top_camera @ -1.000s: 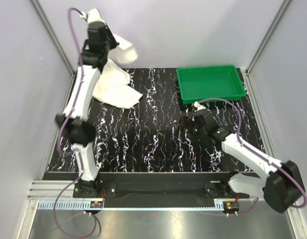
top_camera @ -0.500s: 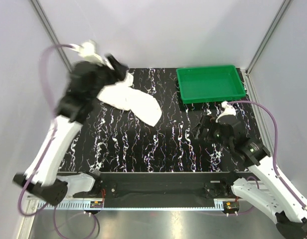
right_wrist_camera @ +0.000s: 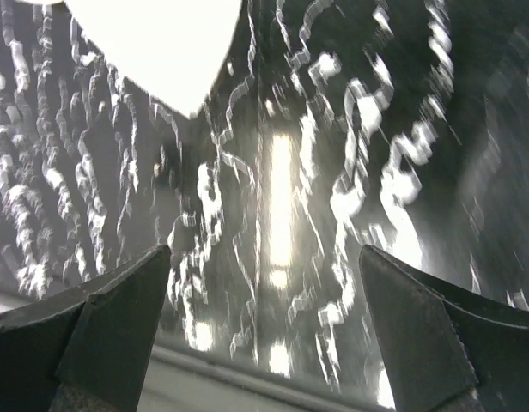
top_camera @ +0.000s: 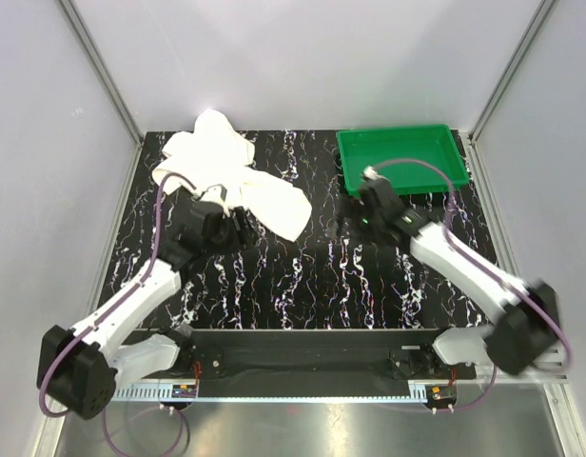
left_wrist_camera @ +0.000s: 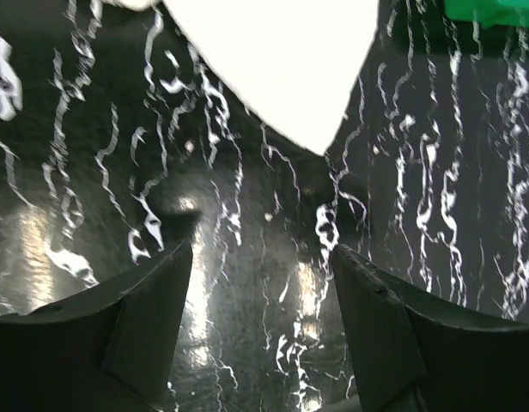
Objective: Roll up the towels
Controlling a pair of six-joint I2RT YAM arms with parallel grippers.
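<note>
The white towels [top_camera: 226, 167] lie in a crumpled heap at the table's back left, and one flap [top_camera: 279, 208] reaches toward the middle. My left gripper [top_camera: 244, 228] is low over the table just in front of that flap, open and empty. In the left wrist view the flap's pointed corner [left_wrist_camera: 277, 60] lies ahead of the open gripper [left_wrist_camera: 260, 257], apart from it. My right gripper [top_camera: 361, 221] hovers near the table's middle, open and empty. Its wrist view shows the same towel corner [right_wrist_camera: 161, 43] far off at the upper left of the open gripper [right_wrist_camera: 264, 257].
A green plastic tray [top_camera: 402, 181] stands at the back right, just behind my right wrist, and its corner [left_wrist_camera: 496, 9] shows in the left wrist view. The black marbled tabletop [top_camera: 302, 286] is walled at the left, back and right.
My left gripper opened and let go of the towel, which dropped onto the table. The left arm came down low. The right arm swung toward the tray's front, jaws still open.
</note>
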